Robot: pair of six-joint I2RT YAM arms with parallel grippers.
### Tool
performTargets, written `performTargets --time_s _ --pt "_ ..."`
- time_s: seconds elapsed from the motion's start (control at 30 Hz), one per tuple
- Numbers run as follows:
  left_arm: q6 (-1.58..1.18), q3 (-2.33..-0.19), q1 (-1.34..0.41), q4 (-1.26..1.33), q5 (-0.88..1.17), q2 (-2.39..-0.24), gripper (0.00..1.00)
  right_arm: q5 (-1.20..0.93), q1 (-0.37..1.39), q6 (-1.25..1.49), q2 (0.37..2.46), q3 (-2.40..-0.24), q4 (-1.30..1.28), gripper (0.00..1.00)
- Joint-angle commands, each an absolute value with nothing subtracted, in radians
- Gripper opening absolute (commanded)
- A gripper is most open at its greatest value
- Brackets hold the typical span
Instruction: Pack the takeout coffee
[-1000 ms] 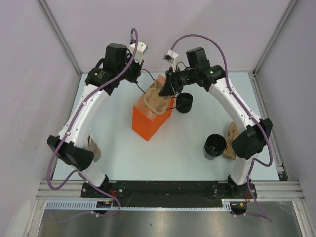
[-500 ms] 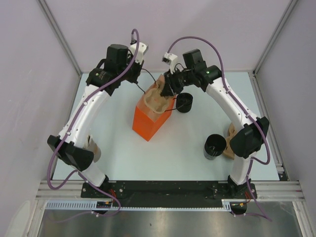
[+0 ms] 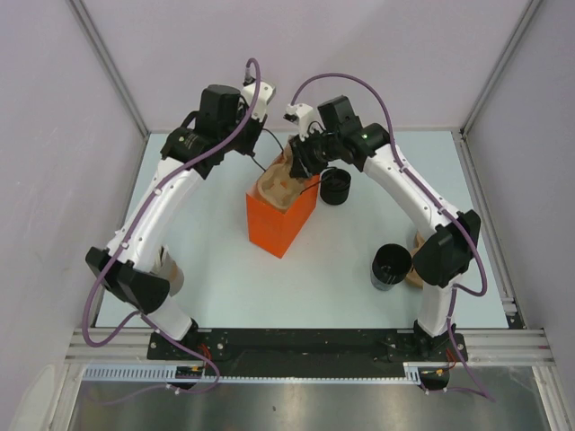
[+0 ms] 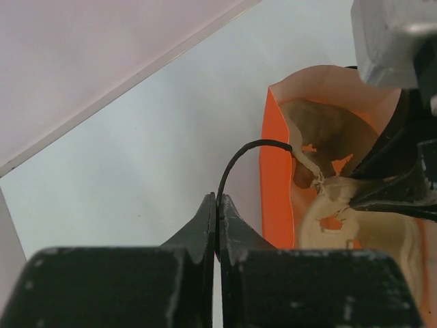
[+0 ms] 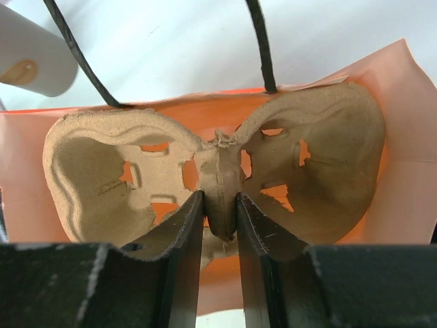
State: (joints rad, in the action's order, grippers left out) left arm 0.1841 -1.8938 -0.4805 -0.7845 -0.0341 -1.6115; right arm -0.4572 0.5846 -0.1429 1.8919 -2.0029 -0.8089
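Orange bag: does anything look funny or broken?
Nothing is spilled. The cardboard cup tray pokes out of the orange bag, pinched by the right hand, its middle ridge a little frayed. The left hand tugs one handle sideways.

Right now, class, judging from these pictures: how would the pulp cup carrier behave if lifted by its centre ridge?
The pulp cup carrier looks light: thin moulded walls with cut-outs. It probably flexes: both cup halves fold around the centre ridge the right pincer pinches. Its rough surface likely resists slipping.

The right gripper [image 5: 220, 219] has lowered the pulp carrier [image 5: 328, 157] further into the orange bag [image 3: 278, 229]. The bag seems nudged sideways
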Motion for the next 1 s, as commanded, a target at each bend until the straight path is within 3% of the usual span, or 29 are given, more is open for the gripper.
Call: performTargets --time_s 0.0,0.3,0.97 --pt "0.179 -1.879 -0.494 -0.750 -0.113 -1.559 0.00 -0.350 0.624 -0.201 1.890 -2.034 -0.801 0.29" --pt "0.167 -1.864 -0.497 -0.712 -0.258 -1.552 0.00 -0.276 0.663 -0.244 1.873 -2.063 -0.859 0.30" --pt "0.207 -1.870 -0.607 -0.667 -0.314 -1.523 0.00 -0.253 0.681 -0.238 1.936 -2.068 -0.979 0.29"
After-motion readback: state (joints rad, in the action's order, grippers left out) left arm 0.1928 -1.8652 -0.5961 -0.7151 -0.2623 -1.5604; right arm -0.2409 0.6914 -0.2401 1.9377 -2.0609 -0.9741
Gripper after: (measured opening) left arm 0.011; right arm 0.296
